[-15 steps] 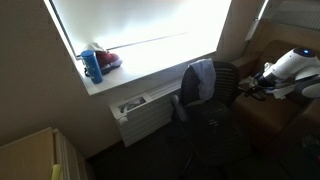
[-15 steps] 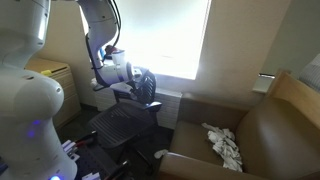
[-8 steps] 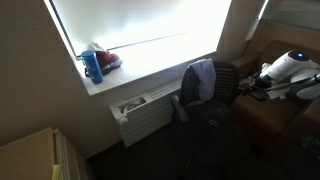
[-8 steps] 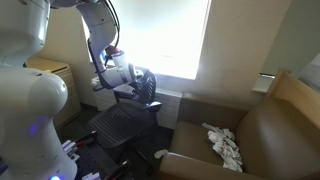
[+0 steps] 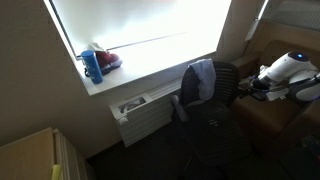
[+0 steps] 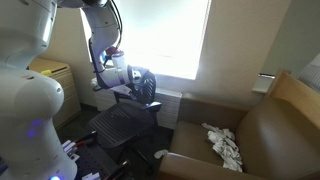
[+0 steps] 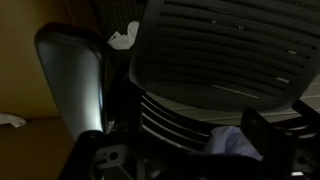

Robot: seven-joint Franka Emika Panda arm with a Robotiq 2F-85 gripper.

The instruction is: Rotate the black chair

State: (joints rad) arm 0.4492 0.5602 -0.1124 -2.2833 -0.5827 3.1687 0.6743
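Dim room, bright window; black chair stands below it near the radiator, brown armchair just beside; fingers at its backrest, open, holding nothing; open floor alongside.

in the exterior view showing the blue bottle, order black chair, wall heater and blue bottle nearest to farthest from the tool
1. black chair, right beside the tool.
2. wall heater, under the windowsill, beyond the chair.
3. blue bottle, on the windowsill's far end.
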